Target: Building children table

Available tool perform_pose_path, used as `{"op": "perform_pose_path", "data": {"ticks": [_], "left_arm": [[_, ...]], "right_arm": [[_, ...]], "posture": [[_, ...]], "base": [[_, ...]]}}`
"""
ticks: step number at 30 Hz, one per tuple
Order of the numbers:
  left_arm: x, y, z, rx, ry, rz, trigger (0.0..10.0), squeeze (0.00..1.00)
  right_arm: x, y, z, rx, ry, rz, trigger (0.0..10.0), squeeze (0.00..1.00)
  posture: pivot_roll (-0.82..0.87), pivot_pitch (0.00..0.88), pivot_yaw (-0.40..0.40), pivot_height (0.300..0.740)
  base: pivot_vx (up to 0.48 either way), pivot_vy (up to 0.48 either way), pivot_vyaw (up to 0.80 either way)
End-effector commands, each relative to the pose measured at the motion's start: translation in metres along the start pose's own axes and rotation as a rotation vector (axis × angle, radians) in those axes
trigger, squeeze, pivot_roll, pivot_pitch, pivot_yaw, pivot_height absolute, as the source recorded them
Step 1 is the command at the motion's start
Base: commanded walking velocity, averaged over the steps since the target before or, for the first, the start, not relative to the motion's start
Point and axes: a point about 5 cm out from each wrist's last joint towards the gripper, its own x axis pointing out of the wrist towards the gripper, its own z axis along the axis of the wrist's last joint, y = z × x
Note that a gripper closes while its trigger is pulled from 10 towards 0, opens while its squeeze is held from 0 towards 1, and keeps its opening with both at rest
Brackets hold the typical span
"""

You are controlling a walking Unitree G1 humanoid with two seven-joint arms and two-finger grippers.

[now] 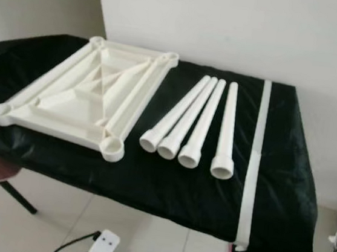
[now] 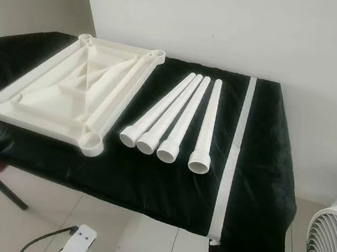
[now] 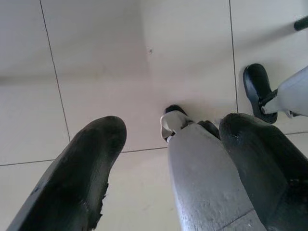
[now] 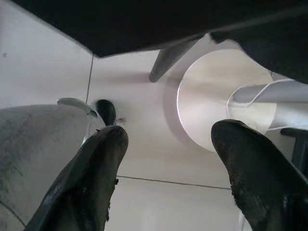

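We are seeing four legs lying side by side on the table, long axes running away from us, beside the upturned top | left pincer and right pincer hanging released, low over the floor | legs lying up ahead, none grasped yet

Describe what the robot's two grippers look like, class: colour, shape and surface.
Left gripper and right gripper each have two thick black fingers with rounded tips and a scuffed, matt surface.
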Motion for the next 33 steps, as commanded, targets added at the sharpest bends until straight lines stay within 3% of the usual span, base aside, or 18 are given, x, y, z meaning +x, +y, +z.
{"op": "perform_pose_path", "data": {"ticks": [1, 6, 8, 13, 18, 33], "left_arm": [[0.0, 0.0, -0.003, 0.02, 0.024, -0.011, 10.0, 0.0], [0.0, 0.001, -0.004, 0.03, 0.031, -0.013, 10.0, 0.0], [-0.001, 0.004, -0.006, -0.001, 0.041, 0.001, 10.0, 0.0], [-0.002, 0.007, -0.008, -0.006, 0.048, 0.007, 10.0, 0.0], [-0.003, 0.01, -0.01, -0.038, 0.046, 0.03, 10.0, 0.0], [-0.004, 0.01, -0.016, -0.094, 0.055, 0.055, 10.0, 0.0]], "right_arm": [[0.0, 0.012, -0.004, 0.019, 0.029, 0.01, 10.0, 0.0], [0.0, 0.027, -0.003, 0.021, 0.035, 0.028, 10.0, 0.0], [0.0, 0.04, -0.004, 0.027, 0.045, 0.054, 10.0, 0.0], [0.0, 0.045, -0.003, 0.044, 0.04, 0.058, 10.0, 0.0], [0.0, 0.037, -0.004, 0.046, 0.055, 0.051, 10.0, 0.0], [-0.007, 0.002, -0.02, 0.017, 0.068, 0.035, 10.0, 0.0]], "posture": [[-0.13, 0.0, 0.082, 0.74], [-0.13, 0.0, 0.09, 0.74], [-0.13, 0.0, 0.103, 0.74], [-0.09, 0.0, 0.111, 0.74], [-0.04, 0.0, 0.085, 0.74], [-0.01, 0.0, 0.029, 0.74]], "base": [[0.0, 0.0, 0.0], [0.0, 0.0, 0.0], [0.0, 0.0, 0.0], [0.0, 0.0, 0.0], [0.0, 0.048, 0.0], [0.0, 0.32, 0.0]]}}
